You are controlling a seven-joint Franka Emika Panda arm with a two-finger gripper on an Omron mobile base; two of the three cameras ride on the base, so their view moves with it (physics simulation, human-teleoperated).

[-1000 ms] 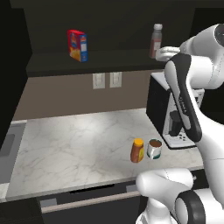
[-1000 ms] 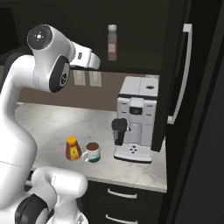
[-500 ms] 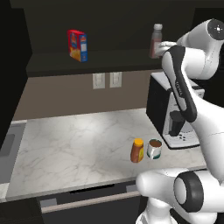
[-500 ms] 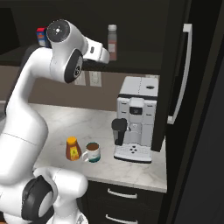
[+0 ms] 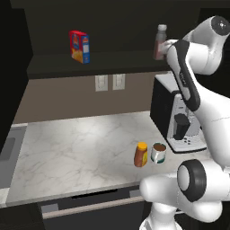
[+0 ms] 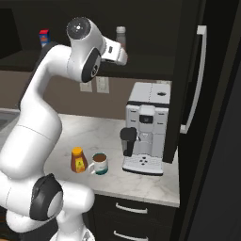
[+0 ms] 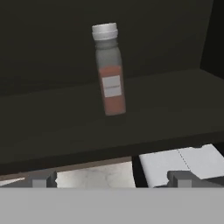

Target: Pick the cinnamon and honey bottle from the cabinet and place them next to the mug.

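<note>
The cinnamon point(image 7: 109, 72) stands upright on the shelf board of the dark cabinet point(image 7: 57, 124), straight ahead of my gripper point(image 7: 112, 178). The gripper is open and empty, a short way in front of the shelf edge, fingertips point(image 7: 41, 178) wide apart. In the base views my hand is just below and beside the cinnamon point(image 5: 160, 39) point(image 6: 121, 36), partly covering it. Down on the counter, the honey bottle point(image 5: 141, 154) point(image 6: 78, 160) stands upright right beside the mug point(image 5: 158, 152) point(image 6: 100, 163).
A red-blue box point(image 5: 79, 46) stands further left on the same shelf. A white coffee machine point(image 6: 147, 127) sits on the marble counter point(image 5: 76, 148) under the cinnamon. A tall dark fridge door with a handle point(image 6: 193, 84) bounds the right side.
My hand has risen and swung toward the cinnamon on the shelf. The jaws stayed open. The honey bottle and mug have not moved.
</note>
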